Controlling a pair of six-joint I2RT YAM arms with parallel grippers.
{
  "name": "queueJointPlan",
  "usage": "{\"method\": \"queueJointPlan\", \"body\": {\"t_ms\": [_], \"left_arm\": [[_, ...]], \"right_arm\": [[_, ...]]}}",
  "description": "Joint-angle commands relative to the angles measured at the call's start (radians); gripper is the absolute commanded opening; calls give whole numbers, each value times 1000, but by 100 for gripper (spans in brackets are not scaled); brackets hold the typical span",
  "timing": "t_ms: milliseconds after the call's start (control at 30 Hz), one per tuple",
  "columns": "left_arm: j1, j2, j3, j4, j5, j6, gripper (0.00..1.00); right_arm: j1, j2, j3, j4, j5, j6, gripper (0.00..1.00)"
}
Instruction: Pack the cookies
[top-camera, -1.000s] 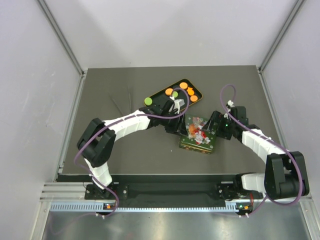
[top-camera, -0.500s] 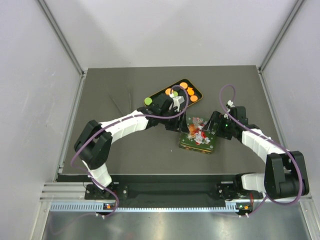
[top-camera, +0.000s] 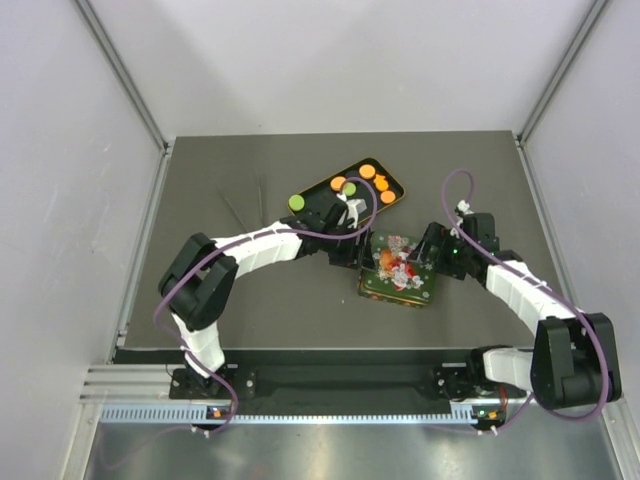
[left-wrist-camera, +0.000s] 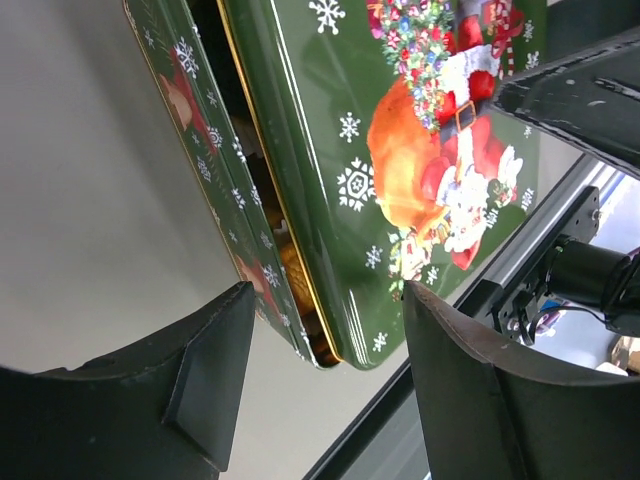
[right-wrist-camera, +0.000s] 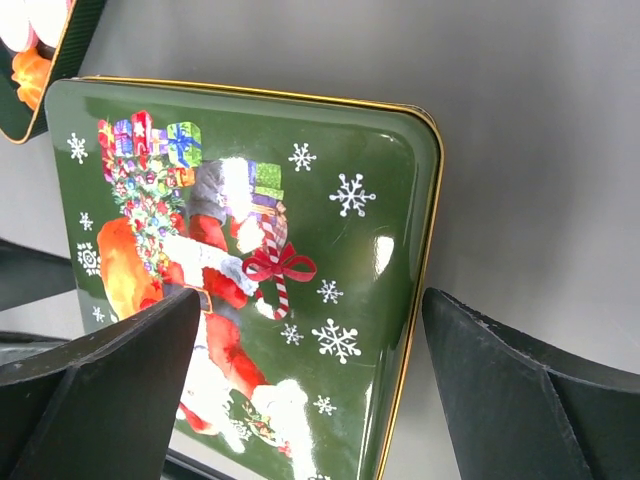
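Note:
A green Christmas tin (top-camera: 392, 290) sits mid-table with its Santa lid (top-camera: 398, 262) on top. In the left wrist view the lid (left-wrist-camera: 420, 150) lies slightly off the tin's base (left-wrist-camera: 205, 150), and orange cookies (left-wrist-camera: 296, 272) show in the gap. More orange and green cookies (top-camera: 368, 171) lie on a black gold-rimmed tray (top-camera: 322, 187) behind the tin. My left gripper (top-camera: 352, 250) (left-wrist-camera: 325, 395) is open at the tin's left edge, its corner between the fingertips untouched. Open too, my right gripper (top-camera: 428, 258) (right-wrist-camera: 310, 400) hangs over the lid's (right-wrist-camera: 330, 230) right part.
Grey walls enclose the dark table (top-camera: 250, 310) on three sides. A corner of the tray (right-wrist-camera: 50, 75) with cookies shows at the top left of the right wrist view. Purple cables loop over both arms.
My left gripper's jaws have spread wider at the tin's left edge and its arm has shifted a little. The right arm and the tin stay where they were.

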Motion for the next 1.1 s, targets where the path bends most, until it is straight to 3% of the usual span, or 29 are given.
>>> {"method": "queueJointPlan", "body": {"t_ms": [0,1067], "left_arm": [[-1,14,-1,81,29,-10,66],[-7,40,-66,196,89,-76,62]], "right_arm": [[4,-35,51,-4,-9,-4,92],[56,-41,80,-21,-1,19,89]]}}
